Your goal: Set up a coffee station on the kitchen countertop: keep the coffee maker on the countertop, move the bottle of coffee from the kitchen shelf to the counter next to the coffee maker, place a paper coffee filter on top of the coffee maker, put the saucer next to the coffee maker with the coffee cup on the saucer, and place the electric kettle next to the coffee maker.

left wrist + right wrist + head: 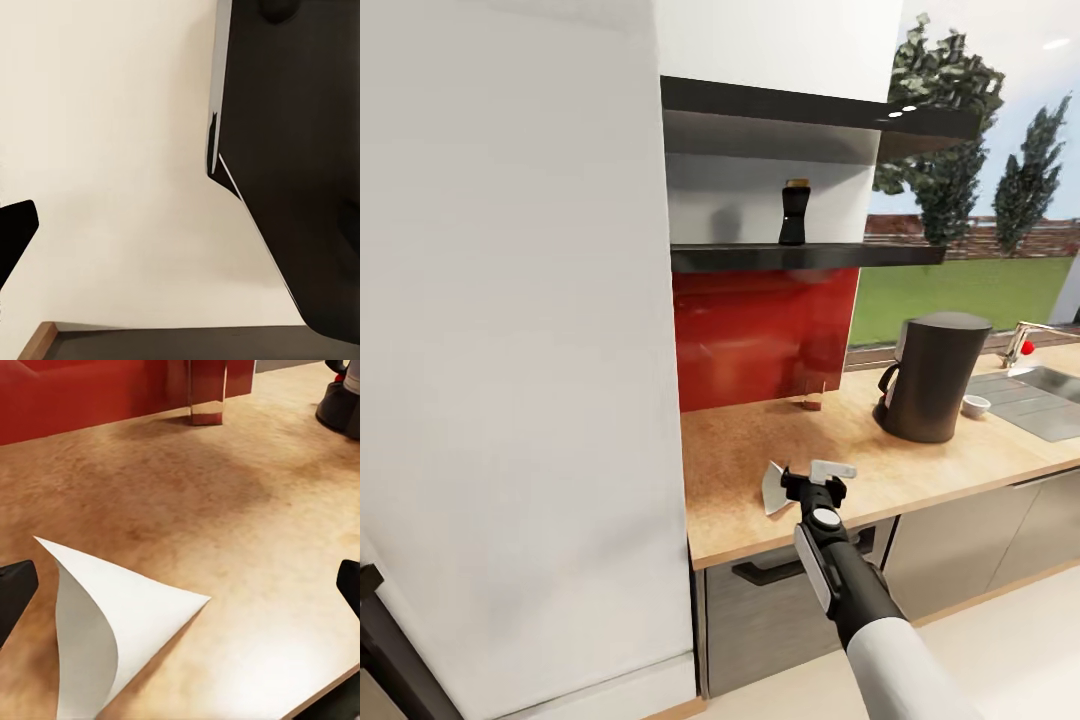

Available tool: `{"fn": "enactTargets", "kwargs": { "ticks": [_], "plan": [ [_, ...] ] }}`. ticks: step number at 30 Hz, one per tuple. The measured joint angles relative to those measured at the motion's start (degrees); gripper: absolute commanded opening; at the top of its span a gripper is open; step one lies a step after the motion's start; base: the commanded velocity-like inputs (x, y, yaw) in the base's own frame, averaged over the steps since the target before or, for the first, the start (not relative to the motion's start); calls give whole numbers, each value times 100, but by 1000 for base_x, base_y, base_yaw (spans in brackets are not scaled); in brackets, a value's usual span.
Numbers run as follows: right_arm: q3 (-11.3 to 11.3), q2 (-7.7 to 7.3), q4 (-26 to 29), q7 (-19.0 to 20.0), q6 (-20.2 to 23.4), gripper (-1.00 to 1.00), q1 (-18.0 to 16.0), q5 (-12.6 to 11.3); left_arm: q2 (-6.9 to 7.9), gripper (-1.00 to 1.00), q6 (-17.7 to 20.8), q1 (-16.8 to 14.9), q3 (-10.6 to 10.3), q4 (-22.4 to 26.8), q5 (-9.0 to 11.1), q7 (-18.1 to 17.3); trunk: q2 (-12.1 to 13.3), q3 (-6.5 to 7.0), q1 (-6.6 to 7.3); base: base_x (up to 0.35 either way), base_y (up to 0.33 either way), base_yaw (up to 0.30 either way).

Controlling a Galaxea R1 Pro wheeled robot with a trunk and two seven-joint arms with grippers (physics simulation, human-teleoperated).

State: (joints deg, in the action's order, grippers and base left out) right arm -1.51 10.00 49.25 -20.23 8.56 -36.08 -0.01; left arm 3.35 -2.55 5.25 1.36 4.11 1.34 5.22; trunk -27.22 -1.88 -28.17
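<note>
Tall white cabinet [510, 350]: we log it over the left half of the head view, floor to top edge.
Tabletop [920, 465]: wooden, running from frame centre to the right edge, red backsplash [765, 335] behind it.
Shelf [800, 257]: dark, upper centre, above the backsplash.
Coffee maker [932, 377]: dark, upright on the tabletop, right of centre.
Sink [1050, 385]: at the right edge, faucet [1018, 342] behind it.
Bottle of coffee [794, 212]: dark, upright on the shelf, upper centre.
Right claw [812, 482]: we see it over the tabletop's front edge, lower centre; in the right wrist view its dark fingertips [15, 592] sit at opposite frame edges, spread wide, holding nothing.
Paper coffee filter [773, 488]: white cone lying on the tabletop, just left of the right claw; between the fingertips in the right wrist view [112, 622].
Coffee cup [976, 406]: small, white, on the tabletop just right of the coffee maker.
Left claw: we cannot tell its state.
</note>
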Motion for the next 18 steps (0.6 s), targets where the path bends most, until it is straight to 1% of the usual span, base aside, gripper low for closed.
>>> {"fn": "enactTargets", "kwargs": {
  "ticks": [5, 6, 9, 15, 18],
  "plan": [
    [3, 0, -180, 1, -38, 100, 0, 0, -6, 100, -4, 0, -5, 0, -4, -1, 0, 0, 1, 150, 77, 0],
    [9, 0, -292, 1, -89, 100, 0, -4, -8, 100, -7, 0, -7, 0, -5, -1, 1, 0, 0, 46, 16, 0],
    [20, 0, -385, 0, -144, 100, 0, -5, -9, 100, -8, 0, -12, 0, -7, -2, 0, 0, 0, 24, 8, 0],
    [31, 0, -421, -12, -166, 100, -1, 0, -9, 100, -9, 0, -14, 0, -7, -7, 0, 0, 0, 11, 2, 0],
    [42, 0, -432, -19, -168, 100, -1, 0, -9, 100, -5, 0, -14, 0, -7, -10, 0, 0, 1, 94, -34, 0]
  ]
}}
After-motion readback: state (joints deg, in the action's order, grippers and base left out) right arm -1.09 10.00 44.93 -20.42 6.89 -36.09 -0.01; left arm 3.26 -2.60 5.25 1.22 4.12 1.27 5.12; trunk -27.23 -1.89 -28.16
